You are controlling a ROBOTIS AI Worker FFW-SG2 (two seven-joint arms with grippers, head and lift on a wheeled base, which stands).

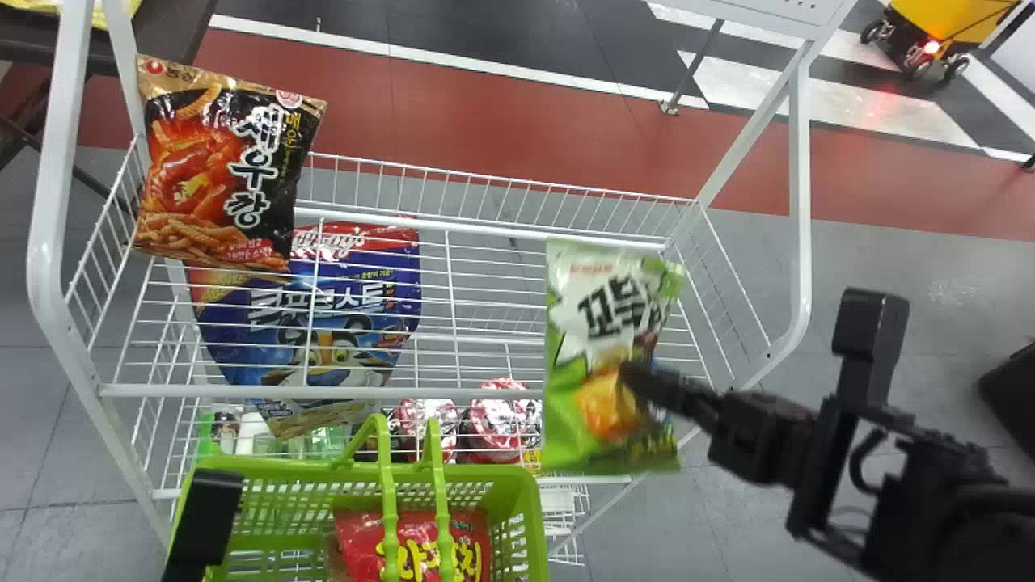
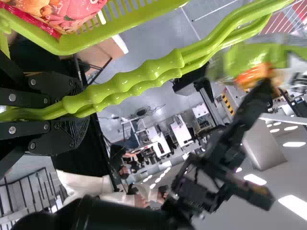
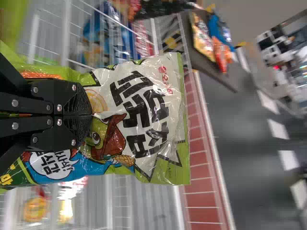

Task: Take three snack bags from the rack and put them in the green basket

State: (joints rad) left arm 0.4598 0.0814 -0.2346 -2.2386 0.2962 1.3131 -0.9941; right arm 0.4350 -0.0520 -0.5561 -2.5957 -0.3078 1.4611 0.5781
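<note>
My right gripper (image 1: 639, 381) holds a green and white snack bag (image 1: 602, 299) upright before the rack's right part. In the right wrist view the gripper (image 3: 79, 115) is shut on the middle of that bag (image 3: 139, 110). Part of my left gripper's arm (image 1: 202, 517) shows beside the green basket (image 1: 530, 501) at the bottom left; in the left wrist view the gripper (image 2: 72, 114) is closed around the basket's two handles (image 2: 144, 74). A red snack bag (image 1: 412, 541) lies inside the basket. On the white rack (image 1: 323, 391), an orange and black bag (image 1: 218, 170) stands at the left.
A blue cereal bag (image 1: 323, 315) shows through the rack's wires, with red-lidded cups (image 1: 501, 420) lower down. The basket stands close against the rack's front. The rack's right post (image 1: 800, 202) rises beyond the right arm. A dark table (image 1: 174, 32) is at the back left.
</note>
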